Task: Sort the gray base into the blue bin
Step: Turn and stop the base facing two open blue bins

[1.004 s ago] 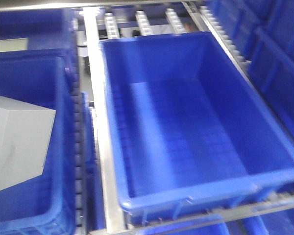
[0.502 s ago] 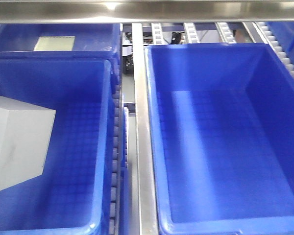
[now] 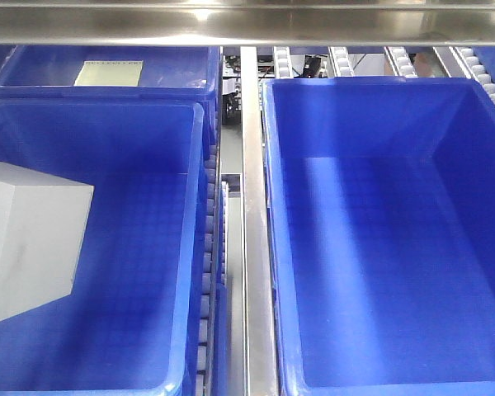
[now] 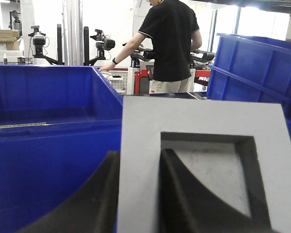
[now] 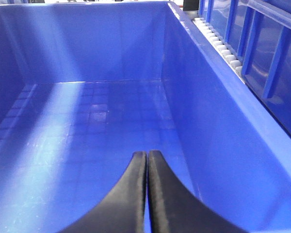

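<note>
The left gripper [image 4: 138, 194] grasps the gray base [image 3: 29, 239]: in the left wrist view one of its black fingers [image 4: 99, 199] lies against the outer face of the block's wall and the other sits inside the square recess, so the wall is pinched between them. From the front the gray base hangs at the left edge of the blue bin [image 3: 148, 272], over its grid floor; I cannot tell whether it is below the rim. A second blue bin [image 3: 379, 264] stands beside it towards the right edge of the rack, a steel rail [image 3: 254, 247] and a line of white rollers [image 3: 208, 247] between the two. The right gripper [image 5: 146, 189] is in front of that second bin, fingers [image 5: 131, 194] clenched together on nothing. At the rack's rear left corner a third blue bin [image 3: 173, 66] holds a pale card [image 3: 107, 73]. A person in a black shirt [image 4: 169, 43] stands beyond the bins
</note>
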Available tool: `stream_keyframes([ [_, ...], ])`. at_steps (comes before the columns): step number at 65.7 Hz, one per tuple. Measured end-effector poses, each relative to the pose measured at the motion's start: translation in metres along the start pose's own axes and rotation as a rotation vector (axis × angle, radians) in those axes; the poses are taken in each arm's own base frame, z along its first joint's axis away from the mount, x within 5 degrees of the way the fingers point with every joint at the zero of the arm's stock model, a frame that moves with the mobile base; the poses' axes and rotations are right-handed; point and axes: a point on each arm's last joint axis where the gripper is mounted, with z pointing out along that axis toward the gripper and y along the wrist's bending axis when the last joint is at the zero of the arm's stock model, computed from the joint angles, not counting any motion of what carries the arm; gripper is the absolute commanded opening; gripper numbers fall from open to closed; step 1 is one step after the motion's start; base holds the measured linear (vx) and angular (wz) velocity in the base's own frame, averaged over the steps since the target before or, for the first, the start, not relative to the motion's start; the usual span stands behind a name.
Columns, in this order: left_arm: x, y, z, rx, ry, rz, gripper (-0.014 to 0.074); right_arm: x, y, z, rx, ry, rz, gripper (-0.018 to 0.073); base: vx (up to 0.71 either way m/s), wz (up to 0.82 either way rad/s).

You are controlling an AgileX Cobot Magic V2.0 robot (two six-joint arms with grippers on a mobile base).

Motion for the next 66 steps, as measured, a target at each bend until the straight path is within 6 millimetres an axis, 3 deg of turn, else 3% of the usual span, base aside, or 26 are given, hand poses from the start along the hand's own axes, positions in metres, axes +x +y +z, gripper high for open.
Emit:
stream_keyframes([
  [66, 0.0000, 0.0000, 0.0000, 0.000, 0.000, 0.000, -0.0006, 0.0000, 0.0000, 0.0000, 0.000, 0.000, 0.000, -0.0005, 0.00, 0.00],
])
